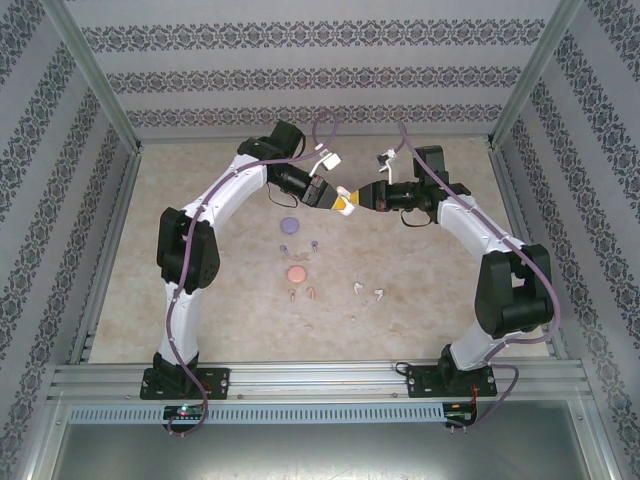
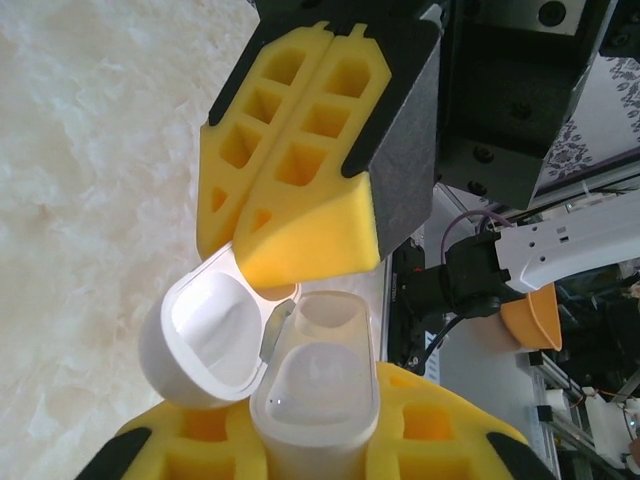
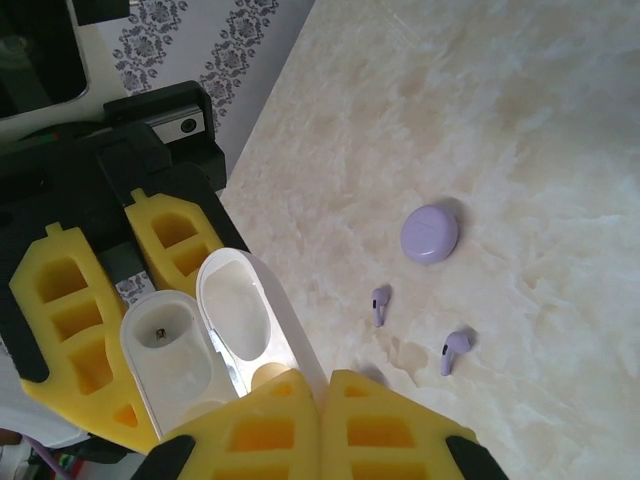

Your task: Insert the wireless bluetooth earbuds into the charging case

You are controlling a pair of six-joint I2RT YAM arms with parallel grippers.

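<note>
Clamped on open white charging case [image 2: 315, 385] with left gripper [image 2: 315, 435], right gripper [image 2: 268, 265] clenched empty at its lid [image 2: 205, 335]; pinch likely light, slick white earbuds [image 1: 357, 288] below case by stems

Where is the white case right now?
High over the table's far middle, the white case sits open in the left claw, the shut right claw beside it.

Bright, even light, only soft shadows; in the left wrist view the counter [image 2: 90, 200] is washed out at left.
</note>
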